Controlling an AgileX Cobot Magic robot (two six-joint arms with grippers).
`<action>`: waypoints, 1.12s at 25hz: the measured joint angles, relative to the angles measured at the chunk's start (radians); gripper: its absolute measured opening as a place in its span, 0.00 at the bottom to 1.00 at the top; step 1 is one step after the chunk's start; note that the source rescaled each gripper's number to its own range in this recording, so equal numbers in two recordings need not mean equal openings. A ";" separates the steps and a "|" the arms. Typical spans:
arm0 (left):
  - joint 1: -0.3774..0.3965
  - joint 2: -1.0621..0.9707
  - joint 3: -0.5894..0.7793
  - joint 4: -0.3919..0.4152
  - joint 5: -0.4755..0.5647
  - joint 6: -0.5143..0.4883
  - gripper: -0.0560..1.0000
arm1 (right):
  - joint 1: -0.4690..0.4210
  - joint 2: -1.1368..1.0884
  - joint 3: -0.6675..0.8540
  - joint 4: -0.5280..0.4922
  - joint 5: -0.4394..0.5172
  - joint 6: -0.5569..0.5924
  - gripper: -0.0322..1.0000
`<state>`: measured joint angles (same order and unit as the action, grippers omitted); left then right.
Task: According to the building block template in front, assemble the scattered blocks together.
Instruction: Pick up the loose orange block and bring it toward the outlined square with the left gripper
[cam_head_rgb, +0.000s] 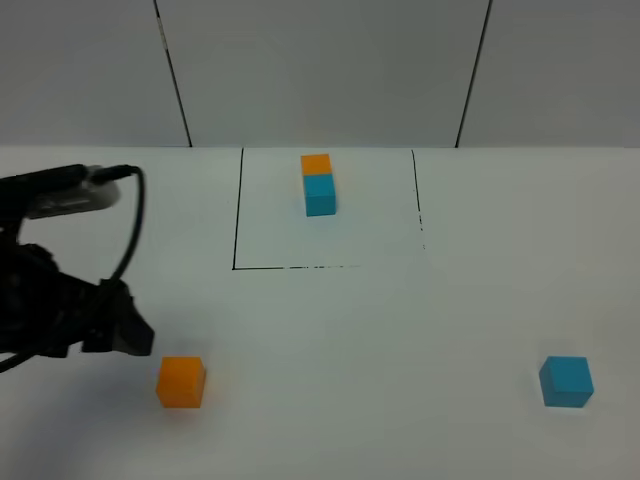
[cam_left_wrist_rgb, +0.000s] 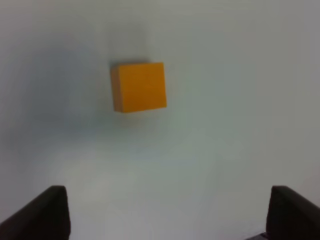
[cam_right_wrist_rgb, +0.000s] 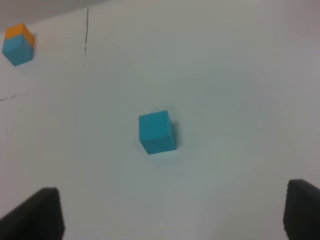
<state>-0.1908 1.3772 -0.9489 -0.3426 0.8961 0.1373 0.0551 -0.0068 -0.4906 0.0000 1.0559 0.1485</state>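
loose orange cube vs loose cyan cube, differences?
Colour: orange cube is orange, cyan cube cyan-blue. Side: orange cube lies near-left, cyan cube near-right. In the high view the left arm sits beside the orange cube; none shows by the cyan cube. Shared: similar size, flat on the table, ungripped.

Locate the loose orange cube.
In the exterior high view, the small matte orange cube lies at near left, just right of the left claw.

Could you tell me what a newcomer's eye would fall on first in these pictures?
Three spots of colour on the white table: the joined orange-and-cyan template inside the outlined square at the back, a loose orange cube front left, a loose cyan-blue cube front right. The open left gripper hangs near the orange cube, not touching it.
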 joint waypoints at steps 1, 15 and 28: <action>-0.037 0.037 -0.026 0.018 0.001 -0.028 0.69 | 0.000 0.000 0.000 0.000 0.000 0.000 0.77; -0.186 0.319 -0.129 0.364 0.043 -0.391 0.69 | 0.000 0.000 0.000 0.000 0.000 0.000 0.77; -0.186 0.485 -0.131 0.288 -0.118 -0.380 0.69 | 0.000 0.000 0.000 0.000 0.000 0.000 0.77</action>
<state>-0.3765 1.8624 -1.0797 -0.0548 0.7778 -0.2427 0.0551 -0.0068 -0.4906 0.0000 1.0559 0.1485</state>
